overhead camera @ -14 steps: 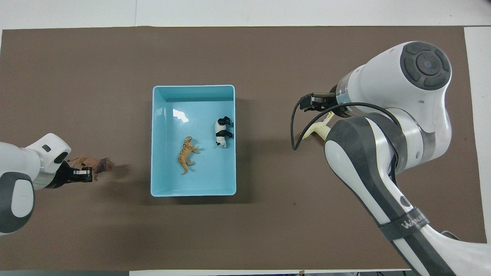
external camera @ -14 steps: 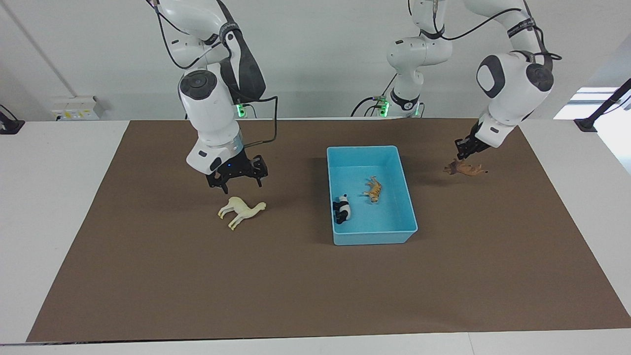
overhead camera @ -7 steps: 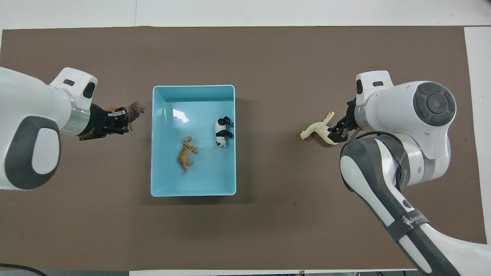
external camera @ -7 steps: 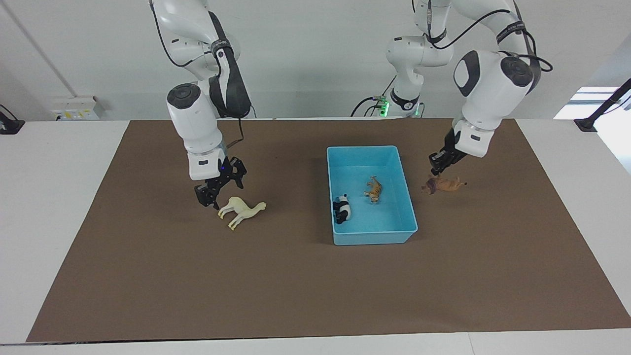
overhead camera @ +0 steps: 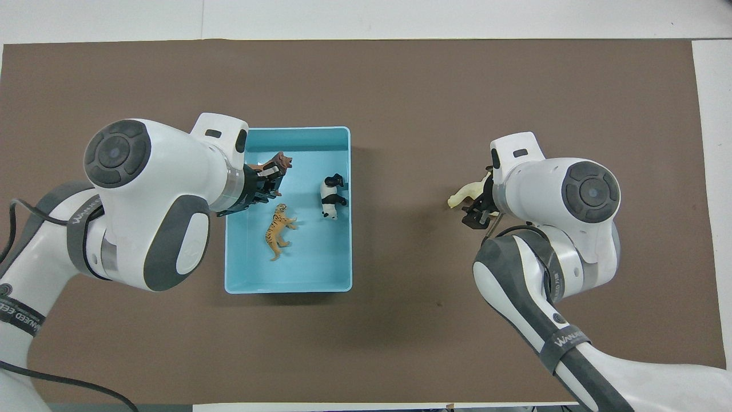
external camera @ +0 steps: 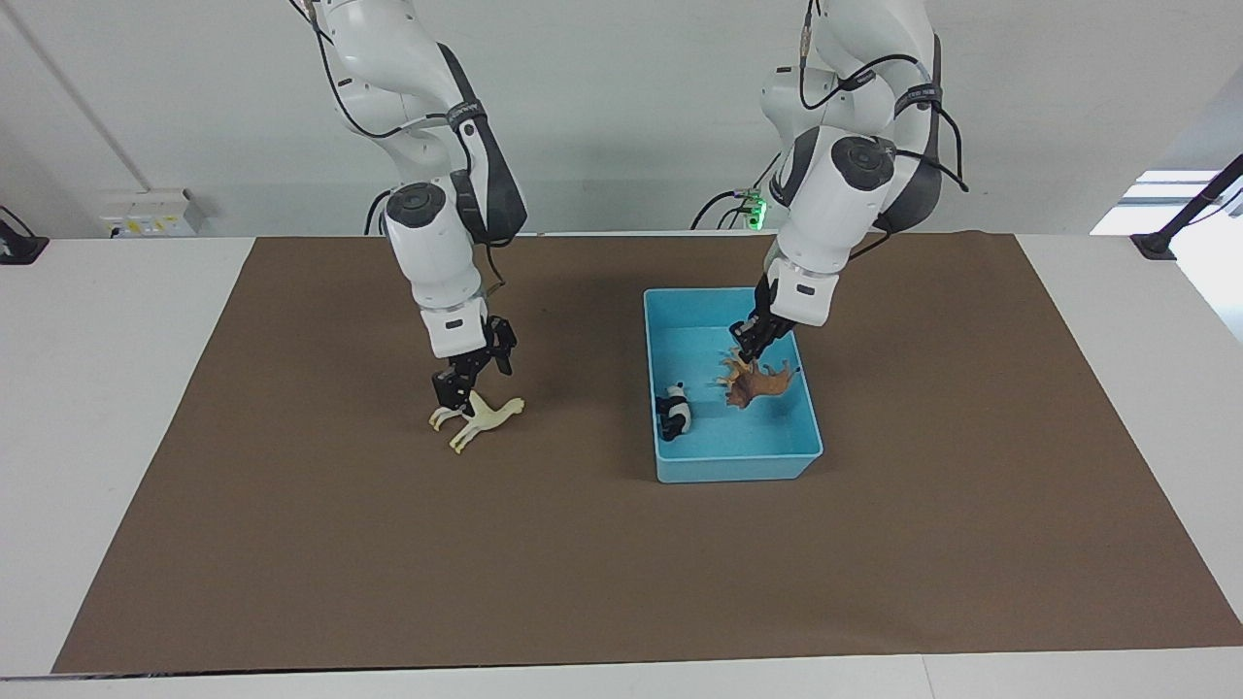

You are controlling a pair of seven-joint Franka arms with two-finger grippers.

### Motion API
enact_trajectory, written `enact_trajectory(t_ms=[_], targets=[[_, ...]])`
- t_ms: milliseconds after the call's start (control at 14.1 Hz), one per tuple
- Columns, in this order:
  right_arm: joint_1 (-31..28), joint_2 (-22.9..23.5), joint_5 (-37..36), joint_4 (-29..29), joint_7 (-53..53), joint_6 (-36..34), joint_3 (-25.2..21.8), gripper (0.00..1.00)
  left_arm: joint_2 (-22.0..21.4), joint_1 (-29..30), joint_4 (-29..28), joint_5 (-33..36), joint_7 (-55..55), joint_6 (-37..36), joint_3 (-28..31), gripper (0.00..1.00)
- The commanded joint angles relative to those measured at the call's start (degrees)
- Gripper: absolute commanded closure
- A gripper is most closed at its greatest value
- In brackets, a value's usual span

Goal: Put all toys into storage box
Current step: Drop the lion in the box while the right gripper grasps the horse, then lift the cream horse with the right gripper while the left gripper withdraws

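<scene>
The light blue storage box [external camera: 738, 468] sits mid-table and also shows in the overhead view [overhead camera: 286, 286]. The panda [external camera: 675, 410] [overhead camera: 331, 196] and the tiger [overhead camera: 278, 230] lie in it. The tiger [external camera: 726, 367] is mostly hidden by the lion in the facing view. My left gripper [external camera: 748, 342] [overhead camera: 273, 174] is shut on the brown lion [external camera: 764, 383] [overhead camera: 281, 162] and holds it in the air over the box. The cream llama [external camera: 483, 416] [overhead camera: 464, 194] lies on the mat toward the right arm's end. My right gripper [external camera: 454, 390] [overhead camera: 479, 201] is open, still above the llama.
A brown mat [external camera: 583, 563] covers most of the white table [external camera: 107, 388]. Only air is between the lion and the floor of the box. Bare mat lies all around the box and the llama.
My left gripper has carried the lion from beside the box to over it. My right gripper has turned and come down toward the llama. The llama has not moved.
</scene>
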Motion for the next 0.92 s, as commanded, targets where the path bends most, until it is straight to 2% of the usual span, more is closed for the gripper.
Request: enact_trajectory(t_ms=[0,142,285,427,711,854], targets=[[-0.85,-0.25,-0.86,-2.94,-0.79,3.07,0.14,0.0,-1.39,-0.09,-0.09,-0.3,-0.37,-3.26,1.41,0.0],[-1.56,-0.52,-1.21,-4.0,-0.88,3.25,0.14,0.0,-3.49,0.87,0.35,0.48,-0.02,-6.77,1.85,0.0],[-2.0,-0.52,-2.09,-4.44,-1.14,4.47,0.06,0.0,-6.13,5.25,0.43,5.3,1.21,-7.93,1.94,0.0],[-2.17,0.0,-2.09,-5.05,-0.97,5.7,0.06,0.0,-7.27,9.81,1.31,5.67,6.02,-8.89,2.11,0.0],[-2.44,0.8,-2.09,-5.49,-0.88,7.73,0.06,0.01,-7.28,20.1,7.11,5.85,28.4,-20.74,2.2,0.0],[-2.44,0.71,-2.7,-6.02,-0.97,7.82,-0.03,0.01,-7.63,22.05,8.25,9.69,37.82,-24.79,2.11,0.0]])
